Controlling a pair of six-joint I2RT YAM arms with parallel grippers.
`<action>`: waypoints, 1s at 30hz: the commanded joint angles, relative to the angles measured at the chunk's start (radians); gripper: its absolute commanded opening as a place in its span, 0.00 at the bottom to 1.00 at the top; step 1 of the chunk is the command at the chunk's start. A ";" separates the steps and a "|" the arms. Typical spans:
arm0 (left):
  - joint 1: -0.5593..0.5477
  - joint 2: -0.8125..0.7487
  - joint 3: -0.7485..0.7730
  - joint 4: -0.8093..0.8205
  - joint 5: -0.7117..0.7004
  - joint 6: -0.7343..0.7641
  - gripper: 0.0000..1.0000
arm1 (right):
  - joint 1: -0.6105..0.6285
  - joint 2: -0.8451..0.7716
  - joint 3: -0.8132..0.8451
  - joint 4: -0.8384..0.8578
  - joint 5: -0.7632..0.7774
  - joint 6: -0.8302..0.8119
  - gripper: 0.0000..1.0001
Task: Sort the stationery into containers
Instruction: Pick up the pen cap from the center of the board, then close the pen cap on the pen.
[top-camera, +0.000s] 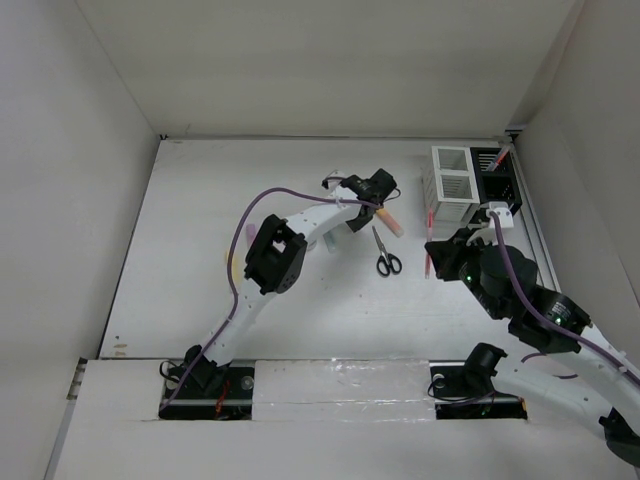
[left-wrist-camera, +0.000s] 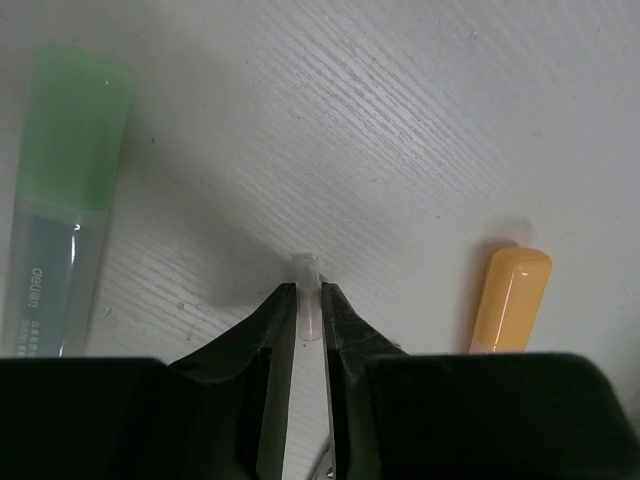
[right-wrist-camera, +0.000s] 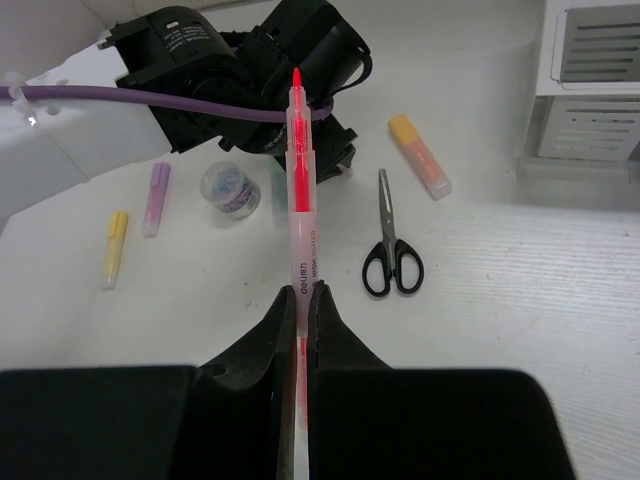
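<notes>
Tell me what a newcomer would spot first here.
The right gripper pinches a red-pink pen that points straight out from its jaws. The left gripper, reaching to the far middle of the table, is closed around a small clear stub between a green highlighter and an orange highlighter. Black-handled scissors lie loose nearby, short of the white organizer at far right.

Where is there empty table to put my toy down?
The far left corner of the table, between the left wall and the left arm, is bare. So is the near strip between the scissors and the arm bases. It is crowded around the orange highlighter, the scissors and the white organizer.
</notes>
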 joint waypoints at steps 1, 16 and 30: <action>0.020 0.065 -0.056 -0.042 0.007 -0.013 0.13 | 0.007 -0.008 0.004 0.069 -0.005 -0.013 0.00; 0.031 -0.059 -0.230 0.129 0.053 0.129 0.00 | 0.007 -0.017 0.004 0.058 0.004 0.005 0.00; 0.011 -0.568 -0.468 0.382 -0.085 0.394 0.00 | -0.032 0.031 -0.072 0.209 -0.173 0.024 0.00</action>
